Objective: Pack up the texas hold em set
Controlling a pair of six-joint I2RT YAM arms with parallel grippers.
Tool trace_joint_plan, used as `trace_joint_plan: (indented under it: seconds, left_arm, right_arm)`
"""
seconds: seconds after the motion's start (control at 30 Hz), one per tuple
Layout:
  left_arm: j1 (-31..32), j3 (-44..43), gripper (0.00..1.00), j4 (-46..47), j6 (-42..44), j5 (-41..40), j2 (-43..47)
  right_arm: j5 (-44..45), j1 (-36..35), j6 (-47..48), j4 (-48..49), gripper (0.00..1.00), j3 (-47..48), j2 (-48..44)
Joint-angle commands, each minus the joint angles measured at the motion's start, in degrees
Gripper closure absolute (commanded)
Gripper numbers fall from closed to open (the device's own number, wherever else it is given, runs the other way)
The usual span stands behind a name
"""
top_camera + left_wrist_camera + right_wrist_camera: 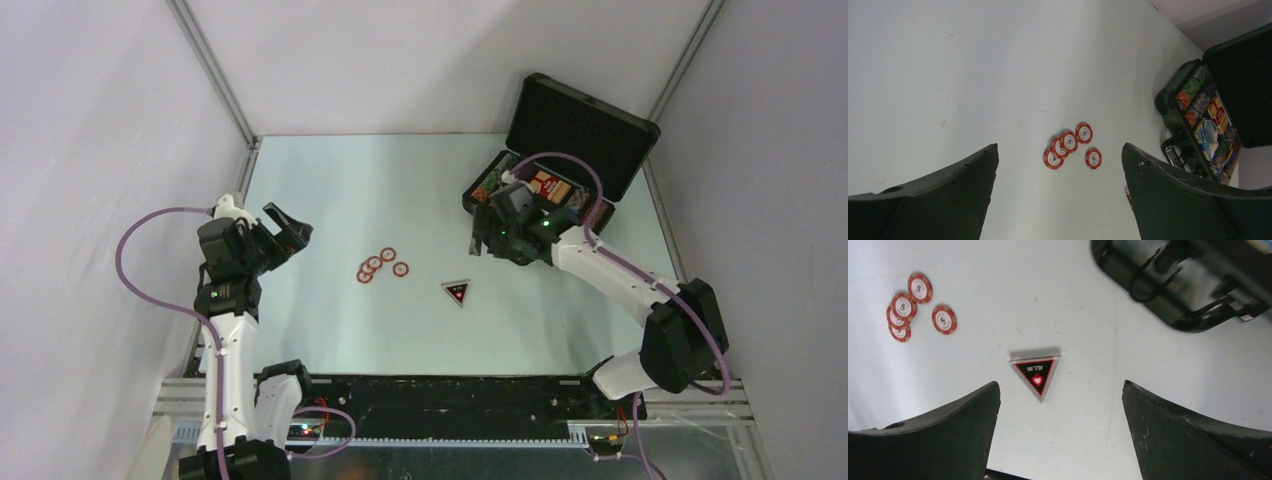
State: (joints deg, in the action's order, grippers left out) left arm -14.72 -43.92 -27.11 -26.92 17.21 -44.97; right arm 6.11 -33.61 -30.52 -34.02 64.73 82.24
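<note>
1. Your left gripper sits at the left of the top view, over the table. Its jaws are spread wide, with nothing between them.
2. Your right gripper is also spread wide and holds nothing. In the top view it is right of centre, just beside the near-left corner of the case.
3. The black case stands open in the upper right of the top view. Its foam-lined lid is raised behind the base.
4. Inside the base you can see the multicoloured chip rows along the edges. The red-white card box lies between them.
5. Five small red-white round chips lie on the table at the centre of the top view, well apart from the case. Four overlap in a short slanted line, and the fifth lies just beside them at the lower right.
6. The black triangular marker lies flat, right of the chips and slightly lower in the top view, apart from them. In the right wrist view it is near the centre, point downward, with a red heart on its face, above the gap between the fingers.
7. In the left wrist view the chips appear between the finger tips, with the case at the right edge.
8. In the right wrist view the case and its handle cross the upper right corner, blurred.
</note>
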Motion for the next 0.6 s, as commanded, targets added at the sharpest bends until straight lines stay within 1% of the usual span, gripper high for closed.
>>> trace_joint_plan:
  seconds: [0.0, 0.07, 0.17, 0.23, 0.33, 0.47, 0.57]
  left_arm:
    - [-0.4, 0.1, 0.03, 1.7, 0.1, 0.2, 1.0]
    - [-0.4, 0.2, 0.03, 1.7, 0.1, 0.4, 1.0]
    - [-0.4, 0.1, 0.03, 1.7, 0.0, 0.6, 1.0]
    - [-0.4, 0.1, 0.03, 1.7, 0.0, 0.8, 1.1]
    - [-0.4, 0.2, 0.03, 1.7, -0.1, 0.9, 1.1]
    - [-0.4, 0.1, 0.03, 1.7, -0.1, 1.0, 1.0]
    - [-0.4, 0.1, 0.03, 1.8, -0.1, 1.0, 1.1]
  right_arm:
    - [3.2, -5.5, -14.9, 0.3, 0.03, 1.0, 3.3]
    - [6.6, -8.6, -19.4, 1.0, 0.01, 0.9, 4.2]
    - [9.8, -12.4, -22.6, 2.1, 0.00, 0.9, 5.8]
    - [9.8, -12.6, -27.2, 1.3, 0.00, 0.9, 6.8]
    - [8.3, -12.5, -28.8, 0.5, 0.01, 0.9, 8.2]
    - [10.1, -13.8, -29.5, 0.6, 0.01, 1.0, 10.1]
    - [9.4, -14.1, -32.1, 1.4, 0.01, 1.0, 12.0]
